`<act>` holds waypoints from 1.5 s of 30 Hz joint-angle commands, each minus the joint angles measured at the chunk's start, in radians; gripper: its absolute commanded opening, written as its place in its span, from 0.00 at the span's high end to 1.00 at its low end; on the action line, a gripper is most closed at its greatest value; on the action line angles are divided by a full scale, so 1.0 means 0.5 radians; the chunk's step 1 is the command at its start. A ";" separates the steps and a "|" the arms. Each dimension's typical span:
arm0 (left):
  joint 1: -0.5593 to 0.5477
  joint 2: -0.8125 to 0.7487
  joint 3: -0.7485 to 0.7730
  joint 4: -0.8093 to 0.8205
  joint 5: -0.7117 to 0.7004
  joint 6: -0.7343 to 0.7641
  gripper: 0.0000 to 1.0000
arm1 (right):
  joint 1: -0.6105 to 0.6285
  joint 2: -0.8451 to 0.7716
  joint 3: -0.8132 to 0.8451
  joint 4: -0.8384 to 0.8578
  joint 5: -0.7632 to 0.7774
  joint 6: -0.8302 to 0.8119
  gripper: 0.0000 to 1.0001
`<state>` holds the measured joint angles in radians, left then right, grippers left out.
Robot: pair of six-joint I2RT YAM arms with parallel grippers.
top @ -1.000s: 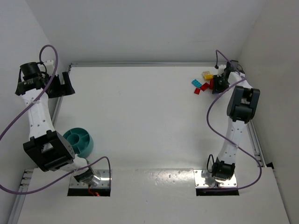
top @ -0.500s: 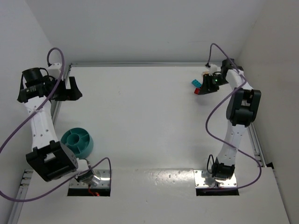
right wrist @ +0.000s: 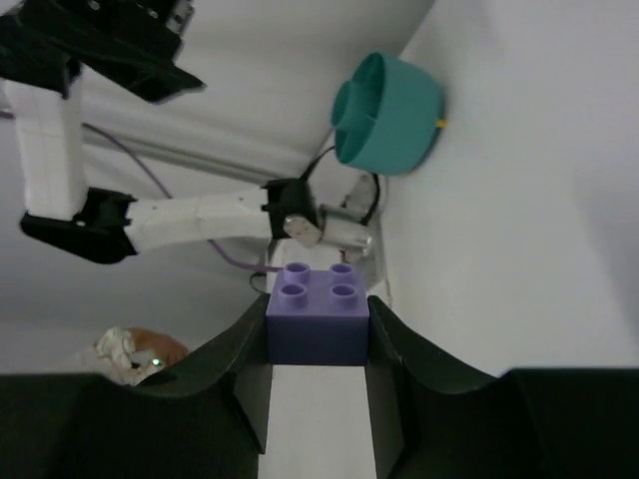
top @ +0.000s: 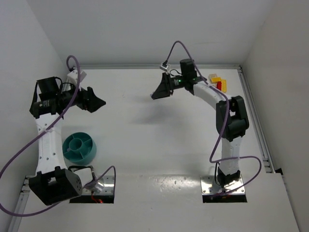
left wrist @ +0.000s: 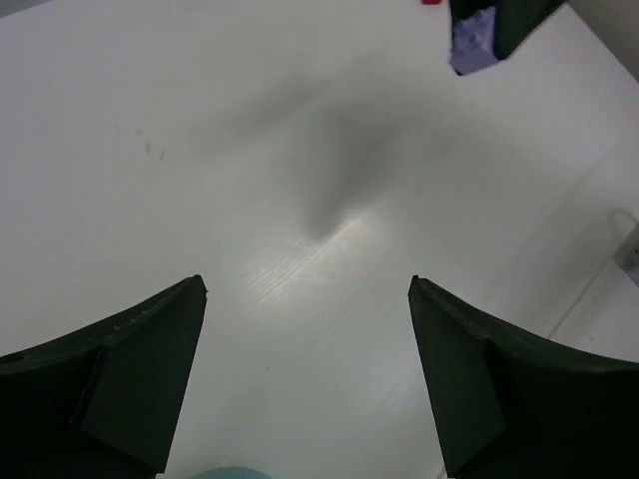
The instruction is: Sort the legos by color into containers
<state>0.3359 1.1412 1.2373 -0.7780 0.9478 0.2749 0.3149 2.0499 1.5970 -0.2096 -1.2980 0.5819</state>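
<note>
Swung off the corner legos [top: 216, 81], right gripper [top: 154, 95] grips a purple brick [right wrist: 318, 331]; left gripper [left wrist: 308, 285] gapes beyond the bowl [top: 91, 153].

The top external view looks down from above and behind both bases, far enough back to hold the whole tabletop [top: 140, 125]. The left wrist view looks out between the 2 spread left fingers [left wrist: 110, 379] onto the tabletop, toward the right fingers [left wrist: 519, 18] and their purple brick [left wrist: 469, 45] far beyond the fingertips. The right wrist view, rolled sideways, looks past that brick, pinched between its fingers, to the teal bowl [right wrist: 409, 125] and left arm [right wrist: 180, 220] beyond.
</note>
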 commanded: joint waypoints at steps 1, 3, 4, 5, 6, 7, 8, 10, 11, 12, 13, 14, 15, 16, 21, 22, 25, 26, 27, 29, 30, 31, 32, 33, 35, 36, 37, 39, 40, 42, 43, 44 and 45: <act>-0.183 -0.134 -0.087 0.071 0.218 0.088 0.12 | 0.091 -0.133 -0.179 2.157 -0.153 1.823 1.00; -0.300 -0.171 -0.124 0.071 0.154 0.107 0.14 | 0.131 0.007 -0.056 2.266 -0.153 2.011 1.00; -0.407 -0.172 -0.125 0.089 0.117 0.107 0.15 | 0.131 0.048 0.011 2.403 -0.095 2.118 1.00; -0.457 -0.202 -0.176 0.090 0.065 0.128 0.17 | 0.149 0.085 0.030 2.492 -0.055 2.322 1.00; -0.512 -0.230 -0.195 0.111 0.035 0.128 0.18 | 0.149 0.115 0.061 2.511 -0.030 2.324 1.00; -0.561 -0.230 -0.216 0.169 -0.005 0.095 0.19 | 0.149 0.137 0.100 2.314 -0.006 2.258 1.00; -0.652 -0.257 -0.235 0.200 -0.082 0.073 0.23 | 0.174 0.137 0.119 2.312 0.016 2.257 1.00; -0.727 -0.279 -0.263 0.328 -0.156 0.012 0.26 | 0.223 0.137 0.119 2.312 0.052 2.238 1.00; -0.785 -0.297 -0.287 0.377 -0.192 -0.058 0.30 | 0.266 0.137 0.101 2.276 0.074 2.238 1.00; -0.810 -0.316 -0.308 0.433 -0.266 -0.101 0.32 | 0.284 0.137 0.101 2.275 0.101 2.263 1.00; -0.834 -0.316 -0.309 0.536 -0.306 -0.141 0.34 | 0.303 0.119 0.040 2.275 0.102 2.263 1.00; -0.880 -0.334 -0.336 0.589 -0.343 -0.208 0.37 | 0.303 0.119 0.021 2.275 0.123 2.263 1.00; -0.908 -0.334 -0.367 0.635 -0.425 -0.240 0.39 | 0.327 0.101 0.021 2.275 0.123 2.284 1.00; -0.932 -0.355 -0.385 0.684 -0.472 -0.276 0.42 | 0.349 0.100 -0.006 2.275 0.123 2.285 1.00; -1.116 -0.304 -0.410 0.853 -0.497 -0.408 0.50 | 0.385 0.082 -0.068 2.214 0.123 2.285 1.00; -1.138 -0.304 -0.410 0.878 -0.497 -0.433 0.50 | 0.386 0.064 -0.068 2.214 0.123 2.285 1.00; -1.224 -0.285 -0.462 0.994 -0.545 -0.500 0.52 | 0.404 0.064 -0.108 2.214 0.102 2.266 1.00; -1.242 -0.285 -0.480 1.043 -0.564 -0.501 0.52 | 0.404 0.045 -0.108 2.214 0.102 2.266 1.00; -1.261 -0.285 -0.480 1.068 -0.585 -0.531 0.52 | 0.404 0.045 -0.108 2.214 0.102 2.266 1.00; -1.279 -0.264 -0.502 1.144 -0.604 -0.589 0.52 | 0.404 0.045 -0.126 2.214 0.102 2.266 1.00; -1.279 -0.264 -0.502 1.145 -0.604 -0.590 0.53 | 0.404 0.045 -0.144 2.214 0.102 2.266 1.00; -1.279 -0.264 -0.502 1.172 -0.628 -0.611 0.53 | 0.404 0.045 -0.145 2.214 0.102 2.266 1.00; -1.279 -0.245 -0.502 1.173 -0.628 -0.611 0.53 | 0.404 0.027 -0.145 2.235 0.083 2.284 1.00; -1.279 -0.245 -0.502 1.191 -0.668 -0.611 0.55 | 0.404 0.027 -0.163 2.235 0.083 2.285 1.00; -1.279 -0.245 -0.502 1.191 -0.788 -0.611 0.55 | 0.422 0.027 -0.163 2.254 0.083 2.285 1.00; -1.279 -0.245 -0.502 1.209 -0.815 -0.629 0.55 | 0.422 0.027 -0.181 2.254 0.083 2.285 1.00; -1.279 -0.245 -0.502 1.209 -0.816 -0.629 0.56 | 0.422 0.008 -0.181 2.254 0.083 2.285 1.00; -1.279 -0.245 -0.502 1.209 -0.816 -0.629 0.56 | 0.422 0.008 -0.200 2.300 0.083 2.309 1.00; -1.279 -0.227 -0.502 1.209 -0.816 -0.629 0.56 | 0.441 0.008 -0.200 2.300 0.083 2.309 1.00; -1.279 -0.227 -0.520 1.209 -0.816 -0.629 0.56 | 0.441 0.008 -0.200 2.300 0.083 2.309 1.00; -1.279 -0.227 -0.520 1.228 -0.816 -0.629 0.57 | 0.441 0.008 -0.200 2.276 0.083 2.309 1.00; -1.279 -0.227 -0.520 1.228 -0.816 -0.629 0.57 | 0.459 0.008 -0.200 2.254 0.083 2.309 1.00; -1.279 -0.227 -0.520 1.228 -0.816 -0.629 0.58 | 0.459 0.008 -0.200 2.254 0.083 2.309 1.00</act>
<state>-0.2951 1.0302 0.9810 -0.2142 0.5503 -0.0296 0.5285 2.1067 1.4952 0.8818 -1.2594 1.7294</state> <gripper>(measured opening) 0.423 0.370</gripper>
